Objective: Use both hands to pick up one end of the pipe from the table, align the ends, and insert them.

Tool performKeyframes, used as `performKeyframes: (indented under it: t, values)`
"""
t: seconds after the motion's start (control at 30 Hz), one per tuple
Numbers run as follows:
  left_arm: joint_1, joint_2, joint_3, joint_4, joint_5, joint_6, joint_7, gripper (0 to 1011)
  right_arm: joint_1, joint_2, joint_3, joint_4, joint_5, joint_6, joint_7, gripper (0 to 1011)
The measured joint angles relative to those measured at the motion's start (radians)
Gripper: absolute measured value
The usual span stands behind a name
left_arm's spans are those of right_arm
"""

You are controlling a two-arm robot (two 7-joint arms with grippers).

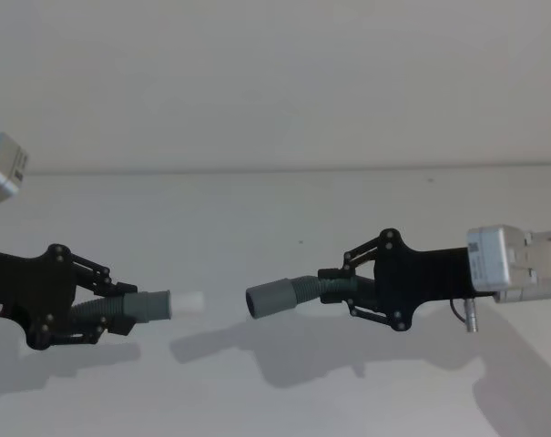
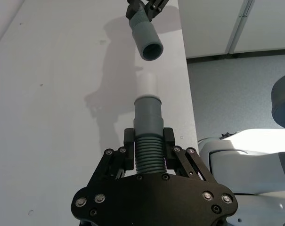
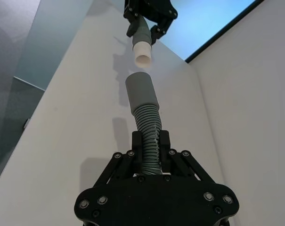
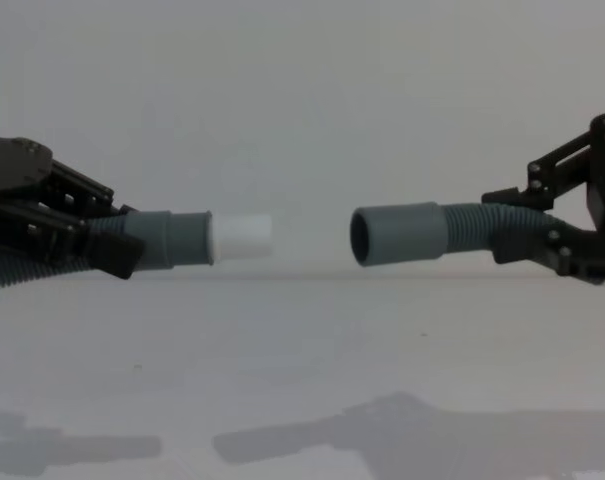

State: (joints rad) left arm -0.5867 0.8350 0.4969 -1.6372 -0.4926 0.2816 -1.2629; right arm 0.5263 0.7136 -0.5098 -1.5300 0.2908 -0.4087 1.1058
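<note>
Both pipe pieces hang in the air above the table (image 1: 275, 228), with their shadows on it. My left gripper (image 1: 120, 309) (image 2: 148, 146) (image 4: 122, 242) is shut on the corrugated pipe (image 2: 147, 157) just behind its grey cuff (image 4: 172, 240), whose narrower white tip (image 1: 188, 302) (image 4: 240, 237) points right. On the other side my right gripper (image 1: 334, 287) (image 3: 150, 143) (image 4: 502, 225) is shut on the other pipe (image 3: 149, 127), its hollow grey socket (image 1: 270, 299) (image 4: 397, 235) pointing left. The two ends face each other across a short gap at about the same height; the socket droops slightly.
The white table runs back to a plain wall. Its side edge (image 2: 189, 94) shows in the left wrist view, with grey floor and the white robot body (image 2: 246, 155) beyond. A pale grey block (image 1: 2, 168) sits at the head view's left edge.
</note>
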Motion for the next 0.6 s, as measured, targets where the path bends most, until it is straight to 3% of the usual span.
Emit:
performKeyframes:
  t: [0.6]
  values:
    - [-0.001, 0.000, 0.000, 0.000, 0.000, 0.000, 0.000, 325, -0.022, 0.004, -0.016, -0.062, -0.068, 0.107, -0.109, 186]
